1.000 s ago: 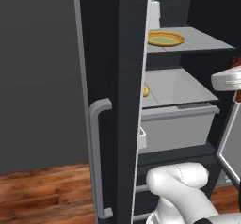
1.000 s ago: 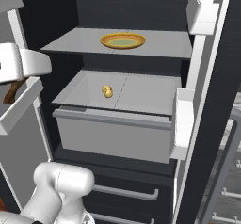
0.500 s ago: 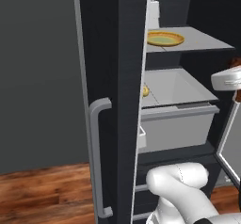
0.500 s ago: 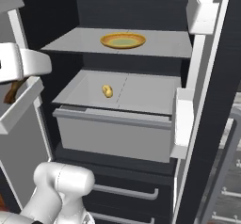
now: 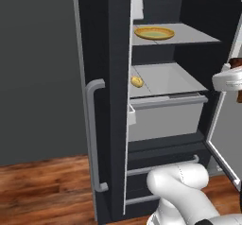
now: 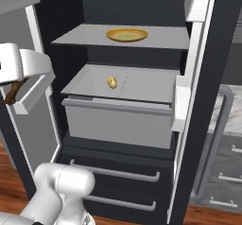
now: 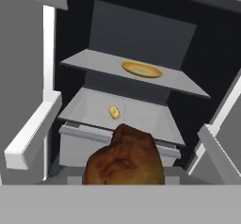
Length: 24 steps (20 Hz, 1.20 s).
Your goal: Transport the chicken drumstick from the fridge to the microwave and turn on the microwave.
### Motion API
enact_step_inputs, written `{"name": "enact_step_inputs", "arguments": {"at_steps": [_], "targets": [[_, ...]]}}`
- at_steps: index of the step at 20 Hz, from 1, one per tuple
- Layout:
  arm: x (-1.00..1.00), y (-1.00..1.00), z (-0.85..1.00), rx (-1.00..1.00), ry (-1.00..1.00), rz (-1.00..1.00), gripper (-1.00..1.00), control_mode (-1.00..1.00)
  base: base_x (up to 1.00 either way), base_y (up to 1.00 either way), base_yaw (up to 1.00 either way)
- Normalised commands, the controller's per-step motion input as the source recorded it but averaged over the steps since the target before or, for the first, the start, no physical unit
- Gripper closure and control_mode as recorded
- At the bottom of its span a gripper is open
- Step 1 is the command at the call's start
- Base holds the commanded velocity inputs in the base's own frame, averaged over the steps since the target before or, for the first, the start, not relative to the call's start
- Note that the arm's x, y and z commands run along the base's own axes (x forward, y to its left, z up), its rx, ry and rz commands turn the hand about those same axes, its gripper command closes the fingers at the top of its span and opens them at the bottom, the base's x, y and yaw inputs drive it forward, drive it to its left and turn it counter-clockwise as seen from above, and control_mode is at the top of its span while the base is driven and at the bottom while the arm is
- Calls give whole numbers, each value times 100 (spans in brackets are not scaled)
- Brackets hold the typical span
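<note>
Right in front of my hand camera sits the chicken drumstick (image 7: 124, 157): lumpy, golden-brown with darker patches, one piece, gripped in my gripper (image 7: 124, 178), outside the open fridge (image 6: 198, 125). Inside: one yellow plate (image 6: 126, 34) on the upper shelf, one small yellow item (image 6: 112, 82) on the lower shelf, one grey drawer (image 6: 118, 122).
</note>
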Motion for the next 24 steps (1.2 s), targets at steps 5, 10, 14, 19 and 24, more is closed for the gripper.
{"name": "enact_step_inputs", "arguments": {"at_steps": [5, 10, 14, 19, 24], "targets": [[0, 0, 0, 0, 0, 0, 100, 100, -31, -4, -7], [0, 0, 0, 0, 0, 0, 100, 100, -4, -4, -1], [0, 0, 0, 0, 0, 0, 100, 100, -17, -14, -12], [0, 0, 0, 0, 0, 0, 100, 100, -17, -22, -30], [0, 0, 0, 0, 0, 0, 100, 100, -23, -25, -32]]}}
